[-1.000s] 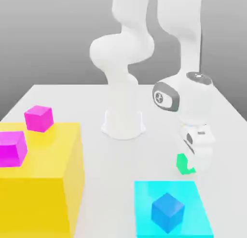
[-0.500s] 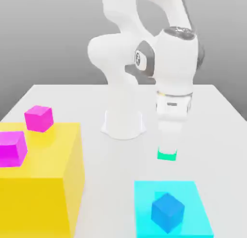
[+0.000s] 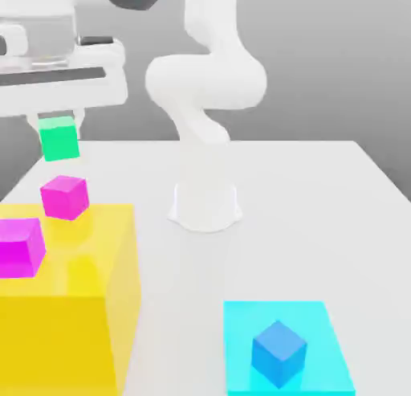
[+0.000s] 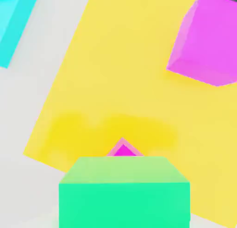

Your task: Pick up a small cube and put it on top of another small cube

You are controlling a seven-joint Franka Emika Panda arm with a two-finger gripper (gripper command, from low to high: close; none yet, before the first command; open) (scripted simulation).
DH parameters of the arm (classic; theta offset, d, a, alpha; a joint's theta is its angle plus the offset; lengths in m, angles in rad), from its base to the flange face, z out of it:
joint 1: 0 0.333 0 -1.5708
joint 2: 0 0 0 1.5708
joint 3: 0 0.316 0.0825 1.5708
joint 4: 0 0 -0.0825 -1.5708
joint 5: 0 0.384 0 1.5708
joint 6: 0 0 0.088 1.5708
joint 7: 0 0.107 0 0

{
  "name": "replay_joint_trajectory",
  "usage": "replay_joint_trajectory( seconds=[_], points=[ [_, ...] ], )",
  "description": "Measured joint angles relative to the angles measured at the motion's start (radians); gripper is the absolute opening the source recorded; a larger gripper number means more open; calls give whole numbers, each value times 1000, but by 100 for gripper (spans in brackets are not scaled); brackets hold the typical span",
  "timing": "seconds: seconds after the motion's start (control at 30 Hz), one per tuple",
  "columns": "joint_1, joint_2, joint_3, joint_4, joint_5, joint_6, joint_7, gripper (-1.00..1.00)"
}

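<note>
The small green cube (image 3: 59,139) hangs in the air at the exterior view's far left, with my gripper (image 3: 59,128) shut on it. It sits just above a magenta cube (image 3: 64,196) that rests near the back edge of the yellow block (image 3: 88,282). In the hand view the green cube (image 4: 124,190) is close to the camera, and the tip of that magenta cube (image 4: 124,150) peeks out past it. A second magenta cube (image 3: 18,246) (image 4: 206,40) lies further along the yellow block (image 4: 129,83).
A small blue cube (image 3: 278,352) stands on a flat cyan pad (image 3: 321,322) at the front right of the exterior view; the pad's corner (image 4: 14,23) shows in the hand view. The arm's white base (image 3: 205,202) stands mid-table.
The gripper has lifted the green cube from the table near the cyan pad and carried it up and far to the exterior view's left, over the yellow block.
</note>
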Motion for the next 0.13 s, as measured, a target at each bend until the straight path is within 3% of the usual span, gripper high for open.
replay_joint_trajectory(
  seconds=[0.03,0.13],
  points=[
    [-2,14,-7,-20,-2,33,-1,100],
    [-2,14,-7,-20,-2,33,-1,100]
  ],
)
